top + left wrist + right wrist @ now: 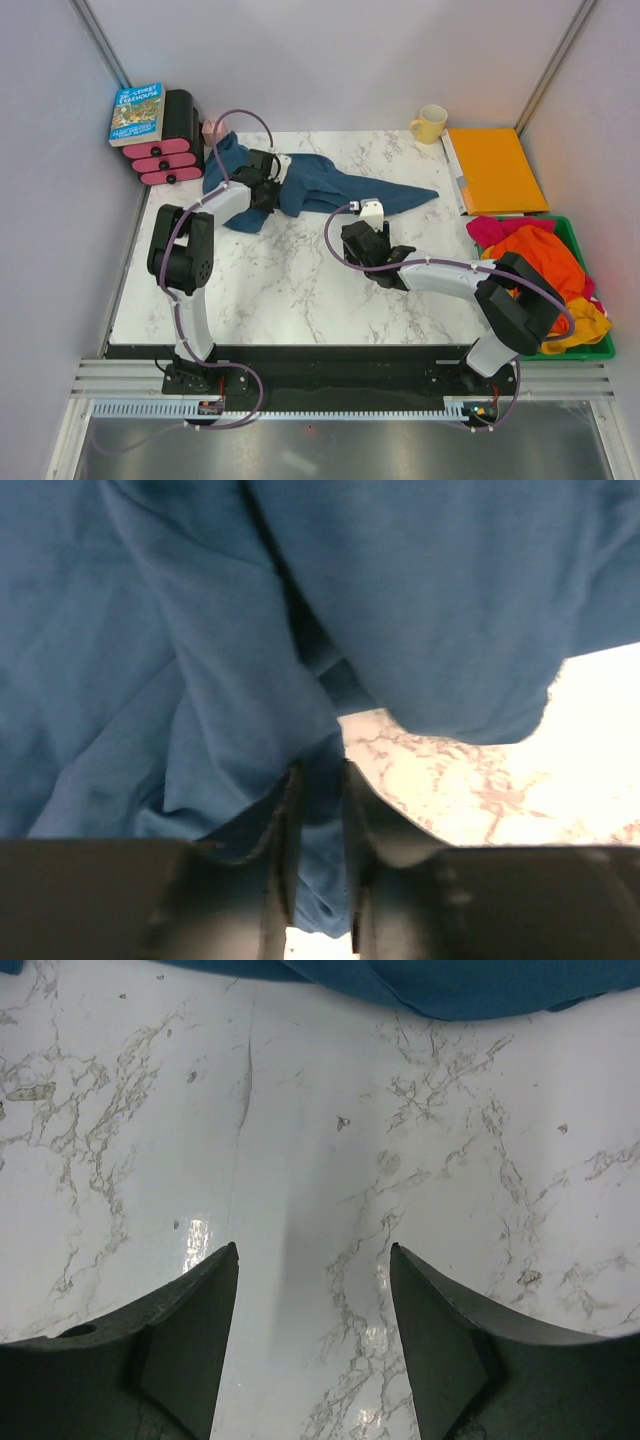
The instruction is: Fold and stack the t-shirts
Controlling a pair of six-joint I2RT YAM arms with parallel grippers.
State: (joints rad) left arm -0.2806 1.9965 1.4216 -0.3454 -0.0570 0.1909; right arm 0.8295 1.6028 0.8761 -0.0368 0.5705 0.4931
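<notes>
A dusty teal-blue t-shirt (330, 190) lies crumpled along the back of the marble table (260, 290). My left gripper (272, 185) sits on its left part. In the left wrist view the left gripper (318, 770) is shut on a fold of the teal-blue t-shirt (200, 660), with cloth filling the narrow gap. My right gripper (362, 232) hovers open over bare marble just in front of the shirt. In the right wrist view this gripper (313, 1250) holds nothing, and the t-shirt's edge (450, 985) lies ahead. Orange (535, 255), magenta (490, 228) and yellow (590, 325) t-shirts are heaped at the right.
The heap lies in a green bin (590, 348) at the right edge. Behind it is a flat orange folder (495, 170), with a yellow mug (430, 123) beside it. A book (137, 112) rests on a black and pink stack (170, 150) at the back left.
</notes>
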